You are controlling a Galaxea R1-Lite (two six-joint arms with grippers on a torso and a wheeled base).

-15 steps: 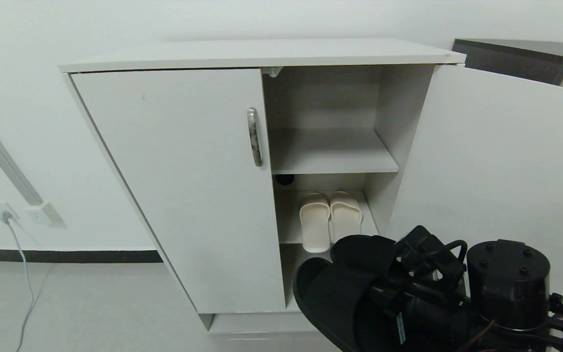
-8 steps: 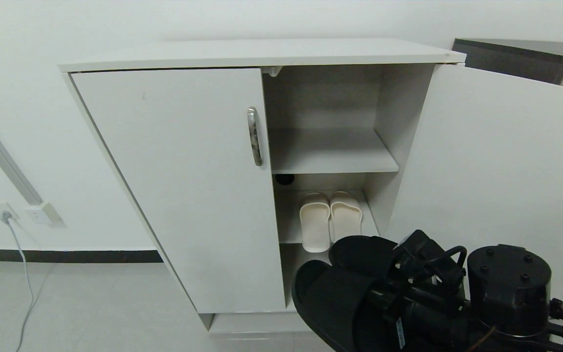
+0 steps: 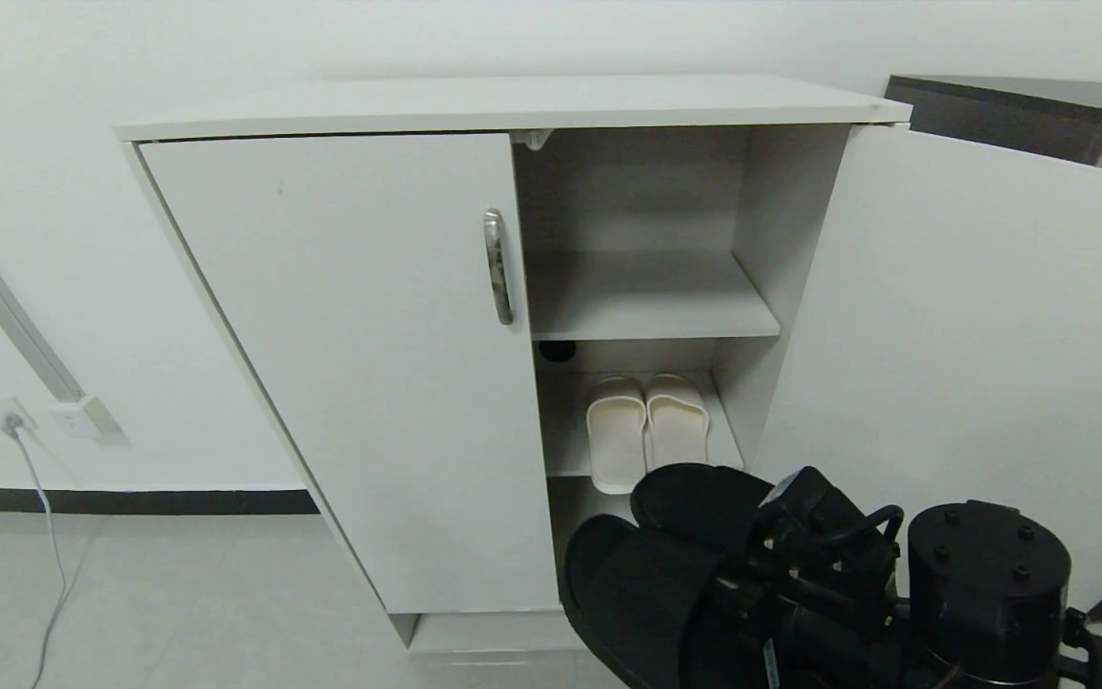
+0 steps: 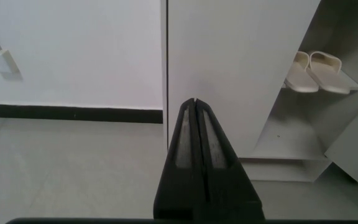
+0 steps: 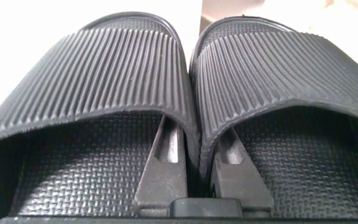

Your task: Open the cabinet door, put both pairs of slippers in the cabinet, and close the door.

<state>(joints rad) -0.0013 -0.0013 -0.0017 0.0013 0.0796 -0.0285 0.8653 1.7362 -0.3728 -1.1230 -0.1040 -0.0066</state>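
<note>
**Right tool** (image 3: 752,574): closed on the pair of black slippers (image 3: 666,574). In the right wrist view one of its fingers (image 5: 163,165) lies inside each slipper. The two adjoining side walls are pinched between the fingers, and the open heel ends face the wrist. The pair is held off the floor (image 3: 178,593) before the open right-hand bay of the cabinet (image 3: 513,100).

**Left tool** (image 4: 194,124): fingers pressed together, holding nothing, facing the lower part of the closed left door (image 3: 350,364).

**Surroundings:** The cream slippers (image 3: 647,431) lie side by side on the middle shelf (image 3: 565,431), toward its right edge. Their near ends overhang its front edge. A dark round object (image 3: 558,351) sits near the back left corner of that shelf. The upper shelf (image 3: 647,297) spans the bay above.

**Obstructions and room:** The right door (image 3: 972,335) stands swung wide to the right, close beside the right arm. The left door's handle (image 3: 498,268) borders the bay's left edge.

**Views compared:** In the head view the far black slipper overlaps the near end of a cream slipper, so the gap between them cannot be judged. The left wrist view shows the bottom shelf (image 4: 291,140) below the cream pair. The right wrist view shows the black slippers' ribbed straps and textured footbeds.
</note>
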